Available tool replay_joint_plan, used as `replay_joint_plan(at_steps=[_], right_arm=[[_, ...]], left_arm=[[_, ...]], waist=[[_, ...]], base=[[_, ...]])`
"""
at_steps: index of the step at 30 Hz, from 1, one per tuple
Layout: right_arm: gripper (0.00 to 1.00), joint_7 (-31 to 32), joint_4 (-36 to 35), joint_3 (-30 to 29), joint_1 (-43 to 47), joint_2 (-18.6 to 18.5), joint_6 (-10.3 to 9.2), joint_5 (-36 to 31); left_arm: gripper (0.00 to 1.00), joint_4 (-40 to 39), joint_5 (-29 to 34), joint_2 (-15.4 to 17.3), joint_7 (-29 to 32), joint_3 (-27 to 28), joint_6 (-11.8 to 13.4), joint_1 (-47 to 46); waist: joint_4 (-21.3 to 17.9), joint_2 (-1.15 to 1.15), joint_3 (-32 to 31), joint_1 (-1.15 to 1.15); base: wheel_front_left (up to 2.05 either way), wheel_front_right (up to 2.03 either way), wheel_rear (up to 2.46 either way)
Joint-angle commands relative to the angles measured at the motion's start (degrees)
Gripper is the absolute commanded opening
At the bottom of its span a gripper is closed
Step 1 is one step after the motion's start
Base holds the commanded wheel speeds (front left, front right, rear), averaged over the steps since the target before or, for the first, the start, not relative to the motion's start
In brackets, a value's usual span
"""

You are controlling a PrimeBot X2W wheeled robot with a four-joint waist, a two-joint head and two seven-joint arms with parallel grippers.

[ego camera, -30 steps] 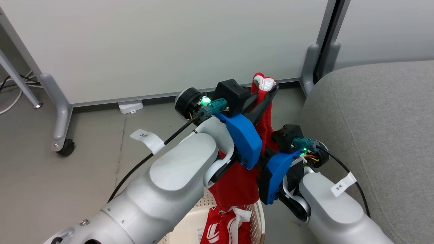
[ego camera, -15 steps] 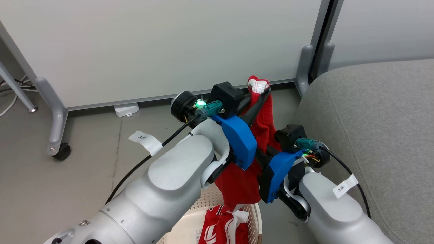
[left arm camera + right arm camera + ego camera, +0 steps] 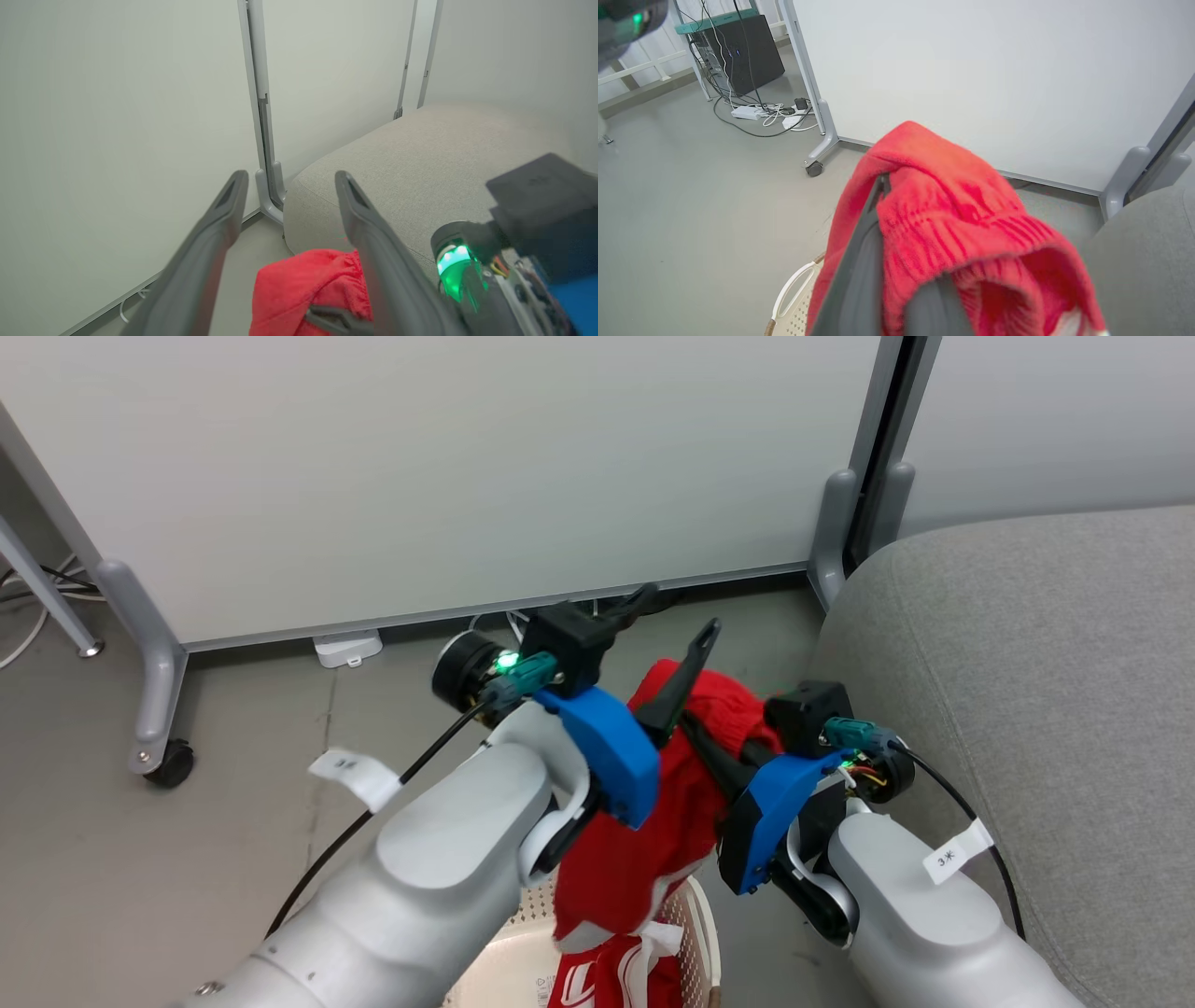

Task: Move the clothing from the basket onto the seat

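Landmark: the basket (image 3: 698, 938), cream, perforated, at the lower edge of the head view. All places below are given from it.
Lifted garment: one red piece (image 3: 644, 840), hanging straight above the basket. Its white-trimmed lower end reaches down to the basket's mouth.
Second garment: one red-and-white piece (image 3: 607, 980), lying inside the basket, directly under the hanging one.
Right gripper: (image 3: 702, 747) above the basket, fingers pressed together on the bunched top of the lifted garment. Fabric drapes over one finger, so this gripper alone carries the weight.
Left gripper: (image 3: 674, 616) above and beyond the basket, fingers spread wide with nothing between them. The red cloth sits below its fingertips, apart from the pads.
Reason for the hold: judged, a single high pinch lets the cloth hang free of the basket wall, so it can swing across without snagging.
Seat: one grey upholstered cushion (image 3: 1027, 663), just to the right of the basket and bare of clothing.
Partition panel: one white panel (image 3: 467, 476) standing beyond the basket.
Count: two garments, one basket, one seat, two grippers.
Progress: judged, neither garment is delivered; the first is aloft, the second untouched.
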Motion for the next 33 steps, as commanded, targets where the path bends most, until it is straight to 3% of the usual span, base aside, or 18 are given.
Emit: replay_joint_plan(at_steps=[1, 8, 16, 30, 33], right_arm=[[0.0, -0.46, 0.08, -0.29, -0.7, -0.17, 0.03, 0.29], [0.0, -1.39, -1.06, -1.55, 0.1, -0.85, 0.03, 0.3], [0.0, -1.46, -4.08, -4.29, 1.64, -1.46, 0.03, -0.82], [0.0, 1.68, -10.29, -8.91, 6.36, -1.75, 0.03, -3.94], [0.0, 2.08, -11.18, -9.3, 7.02, -1.74, 0.03, -4.29]], left_arm=[[1.0, -0.23, -0.03, 0.83, -0.65, 0.33, 0.38, 1.22], [1.0, -5.01, 1.38, 5.1, -2.56, 5.01, 2.86, 7.39], [1.0, -18.93, 9.92, 10.09, -2.59, 18.36, 5.51, 20.92], [1.0, -25.51, 20.88, 11.01, -2.61, 33.87, 1.67, 38.35], [1.0, -26.5, 22.09, 10.3, -2.61, 36.49, 2.01, 40.47]], waist=[[0.02, 0.0, -0.04, 0.0], [0.0, 0.0, 0.03, 0.0], [-1.51, 0.0, 0.94, 0.0], [-4.82, 0.0, 1.68, 0.0], [-5.4, 0.0, 1.81, 0.0]], base=[[0.0, 0.0, 0.0], [0.0, 0.0, 0.0], [0.0, 0.0, 0.0], [0.0, 0.0, 0.0], [0.0, 0.0, 0.0]])
